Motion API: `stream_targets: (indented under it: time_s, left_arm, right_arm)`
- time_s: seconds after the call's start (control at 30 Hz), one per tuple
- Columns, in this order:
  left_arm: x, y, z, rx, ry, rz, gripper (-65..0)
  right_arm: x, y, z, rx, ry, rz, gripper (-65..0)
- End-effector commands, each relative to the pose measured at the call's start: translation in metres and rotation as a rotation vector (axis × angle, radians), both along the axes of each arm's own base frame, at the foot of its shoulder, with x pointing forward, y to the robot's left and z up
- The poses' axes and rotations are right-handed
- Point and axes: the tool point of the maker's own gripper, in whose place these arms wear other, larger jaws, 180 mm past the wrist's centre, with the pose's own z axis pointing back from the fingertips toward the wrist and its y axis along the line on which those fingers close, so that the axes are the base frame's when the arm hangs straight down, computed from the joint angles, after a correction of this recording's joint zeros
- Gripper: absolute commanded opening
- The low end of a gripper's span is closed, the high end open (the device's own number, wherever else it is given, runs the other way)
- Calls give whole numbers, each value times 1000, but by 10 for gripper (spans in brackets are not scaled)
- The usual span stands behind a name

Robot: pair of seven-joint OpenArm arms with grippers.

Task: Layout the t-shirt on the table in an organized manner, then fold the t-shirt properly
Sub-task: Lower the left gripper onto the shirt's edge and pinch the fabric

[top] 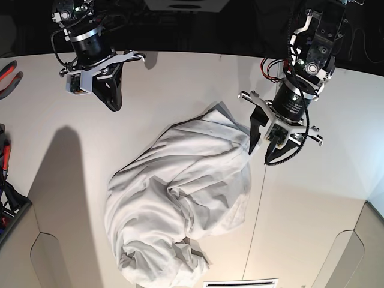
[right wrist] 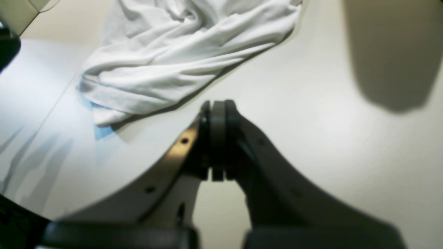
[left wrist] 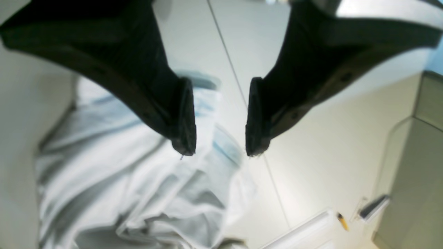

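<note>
T-shirt (top: 180, 198) is lying crumpled in a loose heap across the middle of the table (top: 180, 78), and I'm seeing wrinkled white folds running toward the near edge. My left gripper (left wrist: 220, 149) is hanging over the shirt's edge by the thin dark seam line (left wrist: 225, 52), fingers spread apart with nothing between them. My right gripper (right wrist: 217, 103) is sitting apart from the cloth over bare tabletop, pads pressed together, empty. A rounded cut-out (top: 51, 261) is showing at the table's edge.
</note>
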Motion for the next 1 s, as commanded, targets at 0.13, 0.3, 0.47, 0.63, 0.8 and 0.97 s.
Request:
stream_targets:
  time_s: [0.13, 0.3, 0.47, 0.63, 0.8, 0.97]
  left_arm:
    - [15, 5, 10, 11, -23, 18, -376]
    - [25, 18, -23, 6, 65, 37, -376]
    - [34, 30, -72, -6, 199, 48, -376]
    - [40, 30, -93, -62, 273, 45, -315]
    - [41, 30, -92, -74, 273, 50, -310]
    - [41, 29, -91, -123, 278, 62, -310]
  right_arm:
    - [4, -1, 10, 6, -39, -5, -650]
    - [4, -1, 10, 8, -39, -6, -650]
    - [4, -1, 10, 8, -39, -7, -650]
    - [4, 1, 10, 18, -39, -13, -650]
    - [4, 1, 10, 17, -39, -13, -650]
    - [4, 1, 10, 17, -39, -13, -650]
